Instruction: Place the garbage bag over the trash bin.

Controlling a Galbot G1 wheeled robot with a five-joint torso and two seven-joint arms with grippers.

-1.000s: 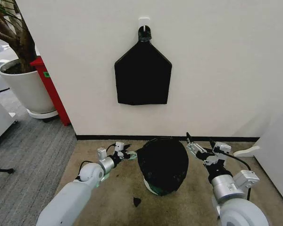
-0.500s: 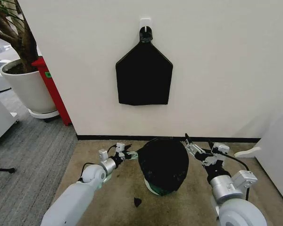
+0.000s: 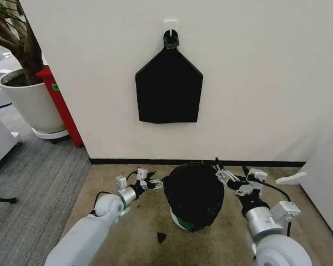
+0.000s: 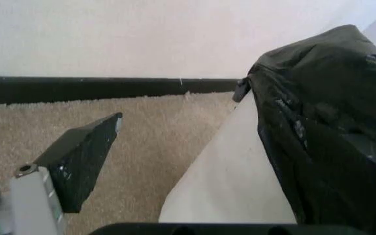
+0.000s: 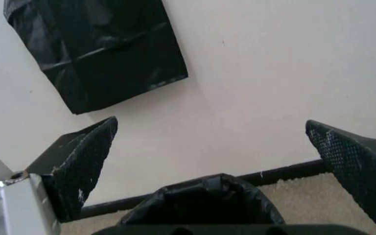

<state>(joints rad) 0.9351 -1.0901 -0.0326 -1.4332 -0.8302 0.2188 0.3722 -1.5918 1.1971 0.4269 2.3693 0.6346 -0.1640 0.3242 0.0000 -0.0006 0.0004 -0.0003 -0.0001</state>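
On the carpet by the wall: garbage bag (image 3: pixel 193 191) draped over trash bin (image 3: pixel 179 220) | left pincer (image 3: pixel 153 181) beside it, spread, empty | right pincer (image 3: pixel 228 176) wide apart, empty

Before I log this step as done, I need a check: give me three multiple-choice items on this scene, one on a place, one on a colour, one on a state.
1. Where is the flat black bundle?
A. hanging on the wall
B. on the carpet
C. in the plant pot

2. What colour is the garbage bag?
A. white
B. black
C. red

3. How is the right gripper?
A. shut on the bag
B. open
C. shut, empty

Answers:
1. A, it hangs from a wall hook.
2. B, glossy black over the trash bin.
3. B, its fingers stand apart in the right wrist view.
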